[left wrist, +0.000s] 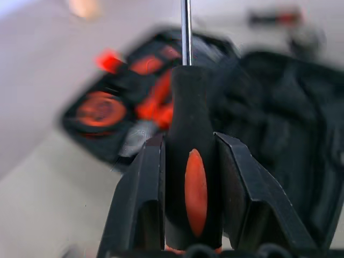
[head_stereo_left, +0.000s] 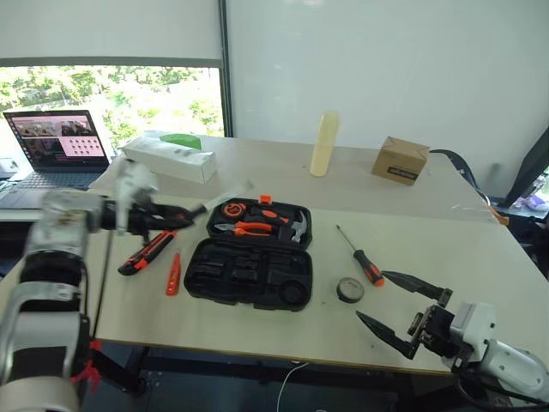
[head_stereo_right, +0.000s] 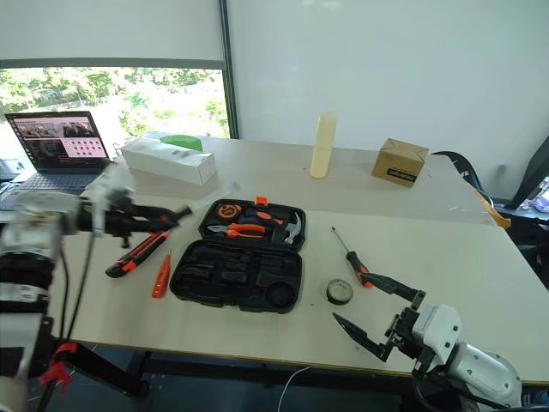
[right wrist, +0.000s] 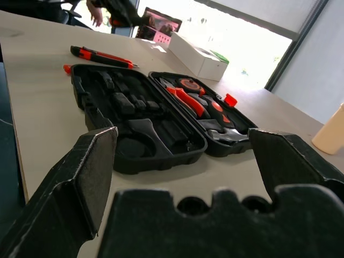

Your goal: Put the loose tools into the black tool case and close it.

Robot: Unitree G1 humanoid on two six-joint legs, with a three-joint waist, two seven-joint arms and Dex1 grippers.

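The left gripper [left wrist: 189,177], clamped on a screwdriver [left wrist: 189,145] above the open black tool case [head_stereo_left: 249,275], risks jamming the long shaft across the moulded slots if it descends crooked, while the right gripper [head_stereo_left: 401,311] waits spread wide near the tape roll [head_stereo_left: 349,290].

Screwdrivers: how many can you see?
2: one screwdriver clamped in the left gripper, one lying on the table right of the case.
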